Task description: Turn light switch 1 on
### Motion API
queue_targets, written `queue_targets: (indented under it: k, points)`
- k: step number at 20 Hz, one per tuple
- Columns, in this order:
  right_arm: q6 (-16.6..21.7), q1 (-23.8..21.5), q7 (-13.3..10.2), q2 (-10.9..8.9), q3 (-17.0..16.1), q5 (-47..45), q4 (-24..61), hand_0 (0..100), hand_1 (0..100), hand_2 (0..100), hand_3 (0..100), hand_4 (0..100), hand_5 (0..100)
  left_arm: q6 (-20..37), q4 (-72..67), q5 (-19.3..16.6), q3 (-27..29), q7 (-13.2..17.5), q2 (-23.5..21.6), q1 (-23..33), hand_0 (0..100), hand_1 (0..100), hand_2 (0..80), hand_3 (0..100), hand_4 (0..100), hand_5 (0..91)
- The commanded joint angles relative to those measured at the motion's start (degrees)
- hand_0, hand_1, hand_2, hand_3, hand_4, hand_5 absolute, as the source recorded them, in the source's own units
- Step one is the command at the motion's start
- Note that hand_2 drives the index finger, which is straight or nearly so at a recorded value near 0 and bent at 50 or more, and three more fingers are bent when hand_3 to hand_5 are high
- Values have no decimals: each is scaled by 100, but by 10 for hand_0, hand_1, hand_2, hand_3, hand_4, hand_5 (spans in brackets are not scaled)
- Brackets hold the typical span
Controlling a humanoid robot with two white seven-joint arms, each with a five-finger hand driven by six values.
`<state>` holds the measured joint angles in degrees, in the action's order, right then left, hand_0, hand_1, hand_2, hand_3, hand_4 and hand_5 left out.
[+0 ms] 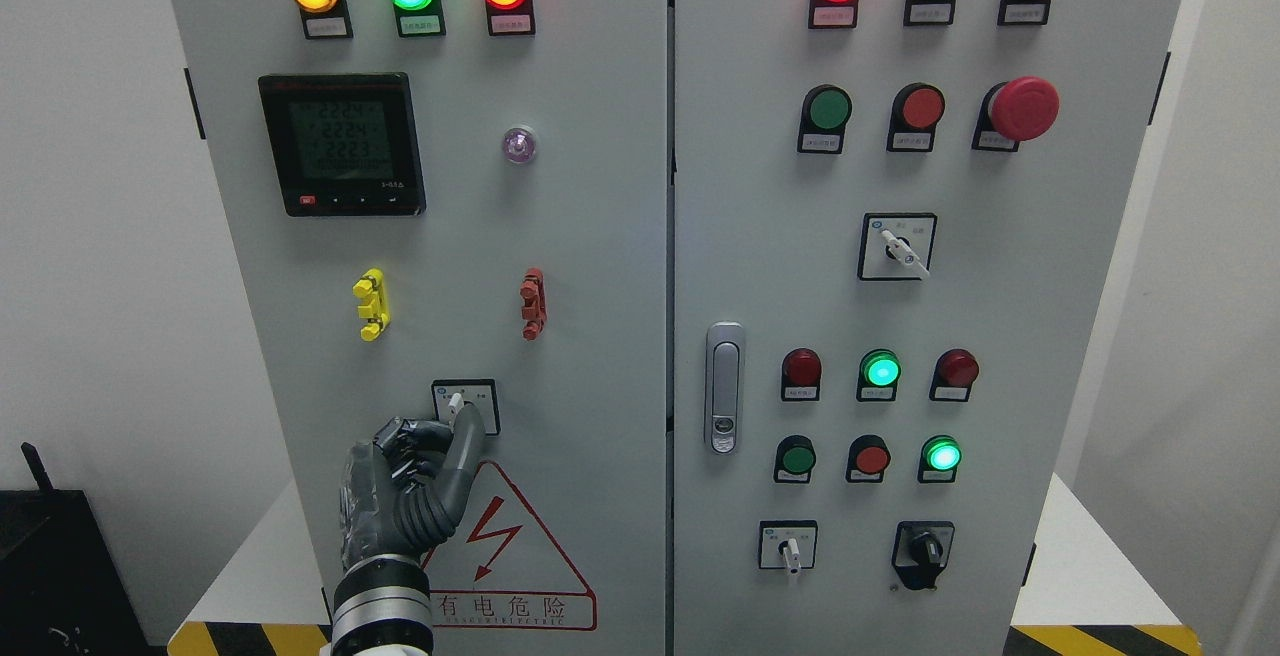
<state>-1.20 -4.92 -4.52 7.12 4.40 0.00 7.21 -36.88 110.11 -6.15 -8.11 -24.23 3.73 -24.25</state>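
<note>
Hand (410, 481) of left arm half covers rotary switch (465, 406); contact unclear.

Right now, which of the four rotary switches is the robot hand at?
The small white-handled switch on the left door, above the red warning triangle. The left robot hand has a finger at it, contact unclear; the other three sit on the right door, untouched.

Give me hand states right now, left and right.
Left hand: fingers curled, one finger extended at the selector switch, contact unclear; holding nothing.
Right hand: not in view.
</note>
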Motion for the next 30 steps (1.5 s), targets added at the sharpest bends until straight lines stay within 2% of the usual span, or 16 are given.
queue_targets:
  k: [1,16,30]
  points:
    - [-3,0,-5,0,0,-141,0,0,0,0,0,0,0,14,-7,0,-6,15,5,-1,534,537,610,691,834,786]
    - [-3,0,-5,0,0,-141,0,0,0,0,0,0,0,23,-7,0,-15,15,5,-1,687,567,613,707,836,789]
    - [-3,0,-5,0,0,-141,0,0,0,0,0,0,0,23,-16,9,-32,15,5,-10,740,529,621,717,846,796]
